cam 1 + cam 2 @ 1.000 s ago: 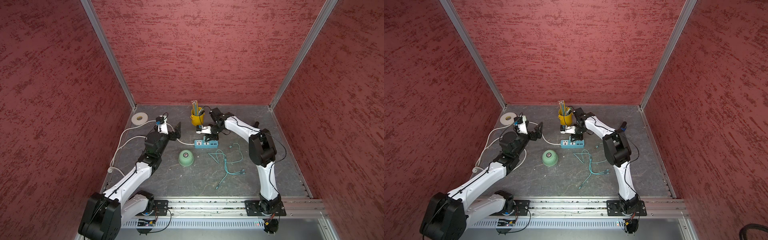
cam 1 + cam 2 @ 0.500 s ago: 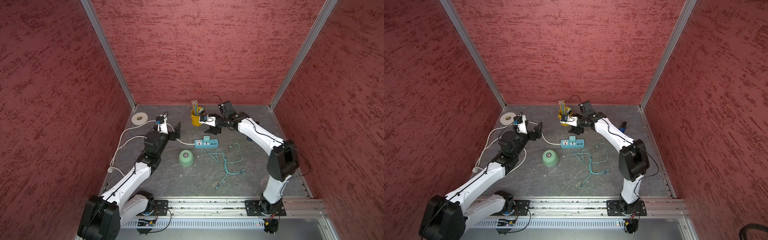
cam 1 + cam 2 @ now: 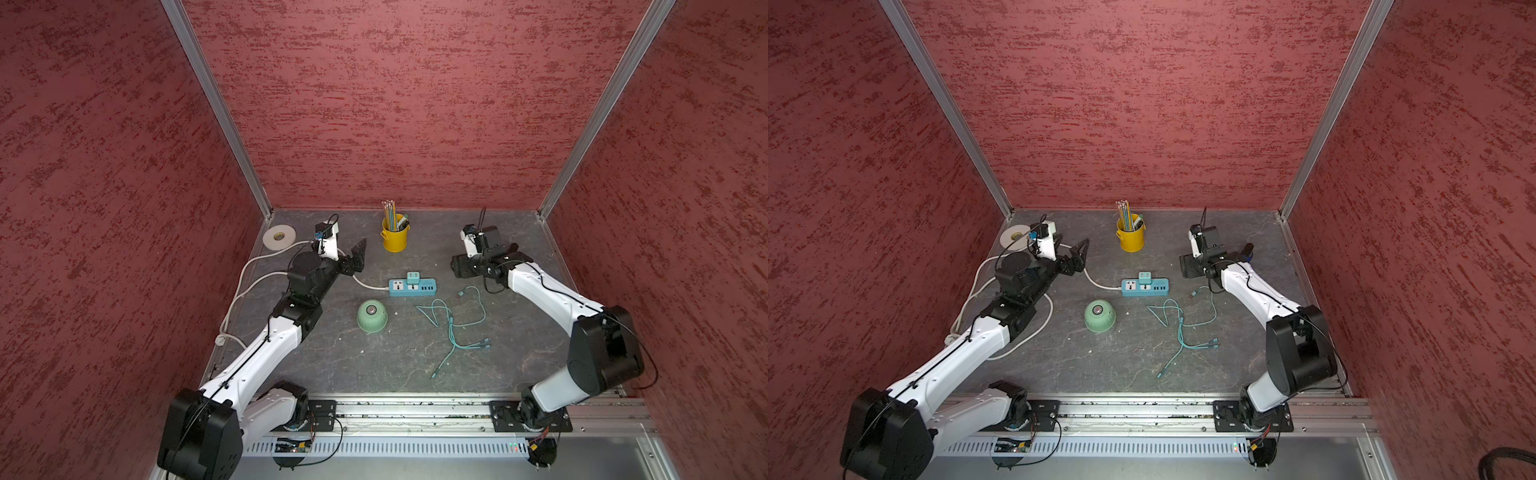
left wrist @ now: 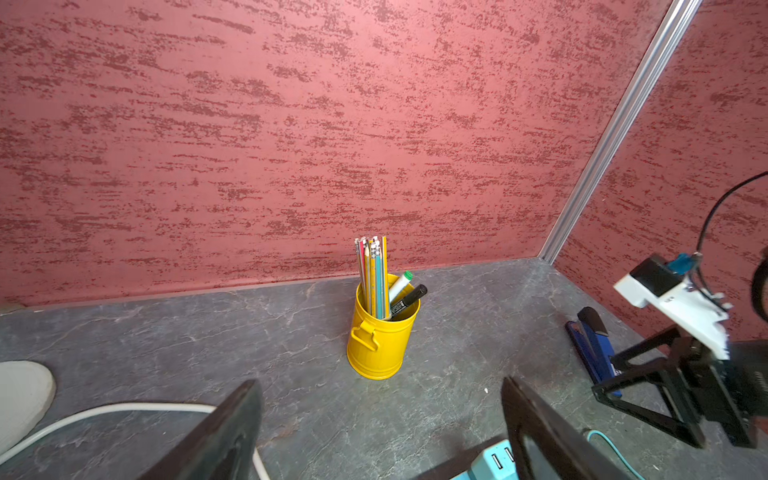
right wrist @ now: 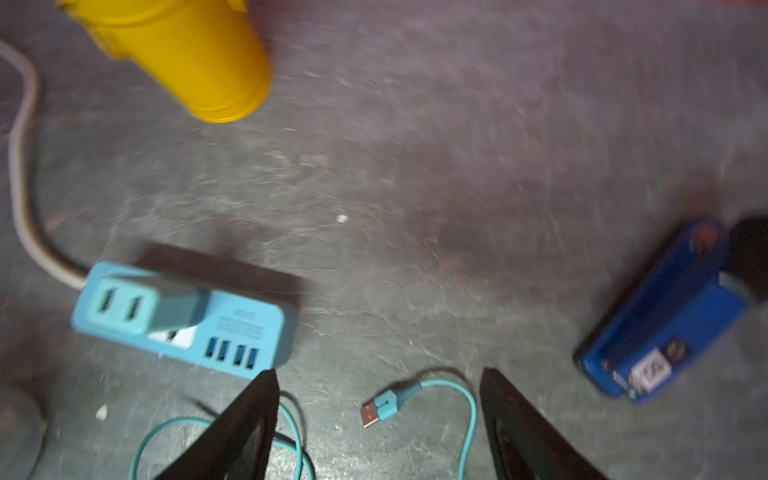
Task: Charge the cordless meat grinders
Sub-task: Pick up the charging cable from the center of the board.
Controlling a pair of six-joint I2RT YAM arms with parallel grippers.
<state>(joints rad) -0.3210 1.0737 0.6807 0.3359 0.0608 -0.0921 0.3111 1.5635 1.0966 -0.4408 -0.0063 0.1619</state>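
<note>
Grinder [image 3: 372, 316] sits on the table [image 3: 374, 365], dome up, button [image 3: 372, 309] on top. It is a bit left of centre, just nearer than the strip [image 3: 424, 287]. It touches nothing else, and both arms are well apart from it.

Left gripper [image 4: 380, 432]: jaws spread wide, nothing between them, nothing held. It is left of the strip and farther back, pointing toward the cup [image 4: 380, 340]. The white cord [image 3: 249, 282] from the strip's left end passes under it and loops off to the left edge.

Right gripper [image 5: 378, 382]: jaws apart too, nothing held (this wrist view is motion-blurred, but the gap is plain). It is right of the strip, toward the far right of the table. In that view the USB plug [image 5: 384, 405] of the cable [image 3: 451, 328] lies flat on the table in the gap between the two fingers [image 5: 249, 424], and neither finger touches it.

The rest of the cable is a loose teal tangle right of the grinder and nearer than the strip, apart from both.

Adapter [image 3: 412, 277], a small teal cube, sits on top of the strip along its far edge.

The cup is yellow and upright at far centre, with pencils [image 4: 372, 270] and two markers [image 4: 405, 291] in it.

Blue stapler [image 5: 665, 316] lies on the table just right of the right gripper.

Tape roll [image 3: 281, 237] lies flat in the far-left corner.
</note>
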